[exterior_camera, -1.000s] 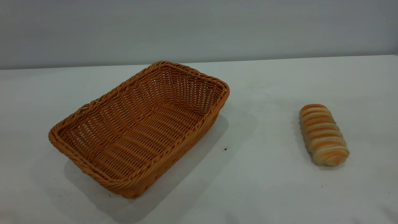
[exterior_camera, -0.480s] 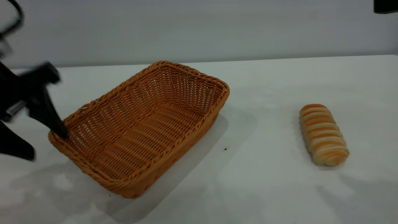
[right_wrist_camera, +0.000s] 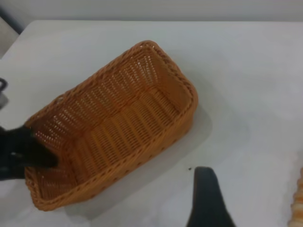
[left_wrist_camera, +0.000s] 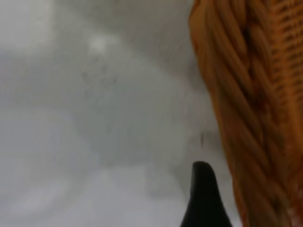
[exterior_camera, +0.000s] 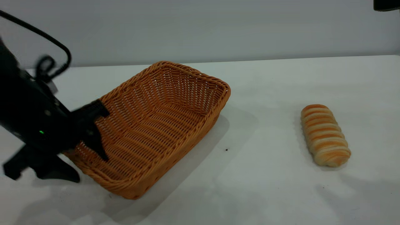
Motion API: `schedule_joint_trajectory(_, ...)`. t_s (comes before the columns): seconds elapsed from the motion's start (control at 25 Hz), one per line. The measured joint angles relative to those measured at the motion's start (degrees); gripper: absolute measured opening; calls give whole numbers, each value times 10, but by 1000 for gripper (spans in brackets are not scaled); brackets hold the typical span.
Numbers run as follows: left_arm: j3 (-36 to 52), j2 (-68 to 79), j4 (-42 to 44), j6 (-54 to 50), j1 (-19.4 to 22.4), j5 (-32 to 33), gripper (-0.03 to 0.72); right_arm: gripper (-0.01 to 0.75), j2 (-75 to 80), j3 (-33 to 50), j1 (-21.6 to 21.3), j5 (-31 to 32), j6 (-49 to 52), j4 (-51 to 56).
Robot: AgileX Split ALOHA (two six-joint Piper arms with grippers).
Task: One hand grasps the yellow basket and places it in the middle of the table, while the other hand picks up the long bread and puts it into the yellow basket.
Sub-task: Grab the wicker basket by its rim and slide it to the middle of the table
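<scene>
The yellow basket [exterior_camera: 156, 125] lies on the table [exterior_camera: 265, 187] at centre-left, and it also shows in the right wrist view [right_wrist_camera: 118, 127]. The long bread [exterior_camera: 325, 135] lies on the table at the right, well apart from the basket; only its edge [right_wrist_camera: 299, 203] shows in the right wrist view. My left gripper [exterior_camera: 90, 170] is open and straddles the basket's left end rim, with one finger inside the basket and one outside. The left wrist view shows one finger [left_wrist_camera: 203, 201] beside the braided rim [left_wrist_camera: 241, 109]. My right gripper is high above the table; one finger [right_wrist_camera: 206, 198] shows, holding nothing.
A grey wall runs behind the table's far edge. A dark part of the right arm [exterior_camera: 386, 4] sits at the top right corner. A tiny dark speck [exterior_camera: 226, 150] lies between basket and bread.
My left arm has come in from the left and lowered onto the basket's left end; one finger now reaches inside it. The basket and bread have not moved.
</scene>
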Motion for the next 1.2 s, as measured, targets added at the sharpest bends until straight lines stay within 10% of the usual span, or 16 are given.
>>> schedule_joint_trajectory(0.2, -1, 44, -30, 0, -5, -20, 482, 544, 0, 0, 0, 0, 1, 0)
schedule_joint_trajectory(0.4, -4, 46, -47, -11, -5, -40, 102, 532, 0, 0, 0, 1, 12, 0)
schedule_joint_trajectory(1.2, -249, 108, -2, 376, 37, 184, 100, 522, 233, -63, 0, -97, 21, -21)
